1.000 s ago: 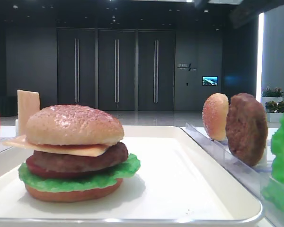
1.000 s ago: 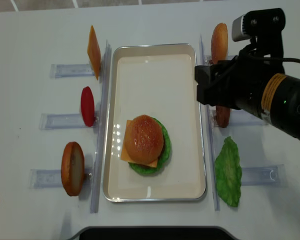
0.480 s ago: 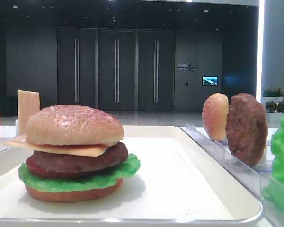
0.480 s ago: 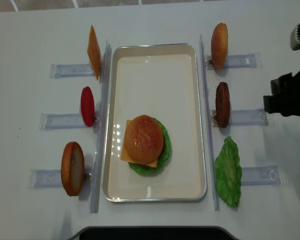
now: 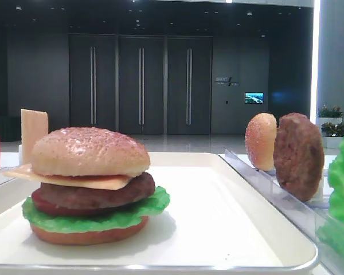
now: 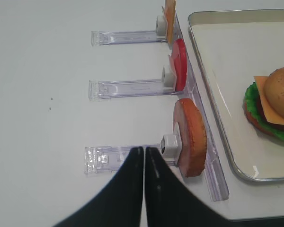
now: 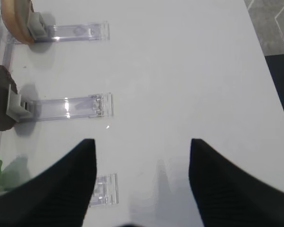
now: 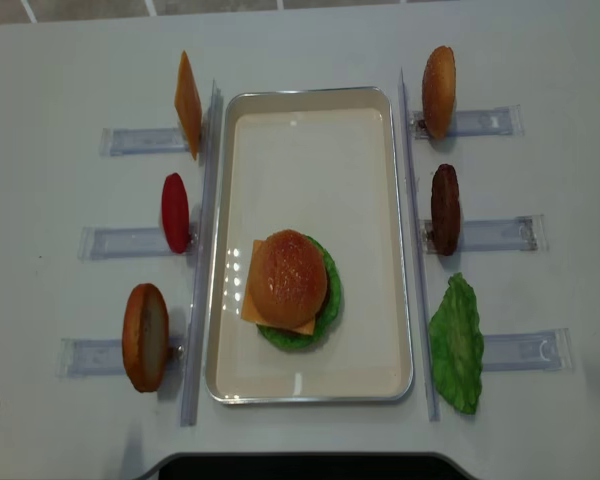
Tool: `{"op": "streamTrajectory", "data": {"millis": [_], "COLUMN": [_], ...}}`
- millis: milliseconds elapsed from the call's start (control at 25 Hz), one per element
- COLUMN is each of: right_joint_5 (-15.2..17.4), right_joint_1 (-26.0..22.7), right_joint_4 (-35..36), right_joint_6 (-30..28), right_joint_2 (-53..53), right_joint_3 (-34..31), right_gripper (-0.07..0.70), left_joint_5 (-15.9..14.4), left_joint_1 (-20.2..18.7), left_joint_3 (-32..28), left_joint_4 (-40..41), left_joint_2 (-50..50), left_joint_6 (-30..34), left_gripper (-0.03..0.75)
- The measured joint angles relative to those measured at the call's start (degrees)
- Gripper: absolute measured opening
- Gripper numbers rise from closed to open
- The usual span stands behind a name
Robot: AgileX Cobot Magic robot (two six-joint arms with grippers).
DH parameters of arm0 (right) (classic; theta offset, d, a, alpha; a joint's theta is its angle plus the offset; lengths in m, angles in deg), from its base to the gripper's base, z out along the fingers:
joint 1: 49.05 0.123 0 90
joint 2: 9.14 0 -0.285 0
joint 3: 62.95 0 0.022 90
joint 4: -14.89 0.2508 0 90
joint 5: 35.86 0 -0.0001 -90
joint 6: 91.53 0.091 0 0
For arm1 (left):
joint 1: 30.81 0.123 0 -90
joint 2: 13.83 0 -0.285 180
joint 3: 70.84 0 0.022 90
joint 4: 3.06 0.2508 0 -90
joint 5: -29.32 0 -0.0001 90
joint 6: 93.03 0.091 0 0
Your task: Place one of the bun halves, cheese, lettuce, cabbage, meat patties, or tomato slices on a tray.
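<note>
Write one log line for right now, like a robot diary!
stage: burger stacked | cream-white rectangular tray: holds finished burger | right hand: open, empty, over bare table | left hand: shut

Two dark fingers (image 6: 132, 189) are seen pressed together above the white worktop (image 6: 42, 94). Three clear plastic rack strips (image 6: 125, 87) hold a thin orange cheese square (image 6: 170, 12), a round red tomato slice (image 6: 179, 64) and a golden-brown bun half (image 6: 190, 137) upright beside the cream-white rectangular tray (image 6: 213, 127), where a stacked burger (image 6: 272, 106) lies.

Left end effector (image 6: 144, 156) closed, right (image 7: 142, 156) agape
</note>
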Motion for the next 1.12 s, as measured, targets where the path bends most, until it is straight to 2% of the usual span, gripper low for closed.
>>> {"op": "streamTrajectory", "data": {"millis": [280, 520, 800, 1120], "right_joint_5": [6.0, 10.5, 12.8, 13.2], "right_joint_1": [-3.1, -4.3, -5.3, -7.2], "right_joint_4": [1.2, 4.9, 5.3, 5.6], "right_joint_6": [-0.7, -1.4, -1.7, -3.9], "right_joint_2": [8.1, 13.9, 21.8, 30.8], "right_joint_3": [0.0, 0.0, -2.5, -5.3], "right_gripper": [0.412, 0.412, 0.402, 0.402], "left_joint_5": [0.0, 0.0, 0.0, 0.0], "left_joint_1": [0.0, 0.0, 0.0, 0.0], "left_joint_3": [0.0, 0.0, 0.0, 0.0], "left_joint_4": [0.0, 0.0, 0.0, 0.0], "left_joint_2": [0.0, 0.0, 0.0, 0.0], "left_joint_6": [0.0, 0.0, 0.0, 0.0], "left_gripper": [-0.007, -0.007, -0.007, -0.007]}}
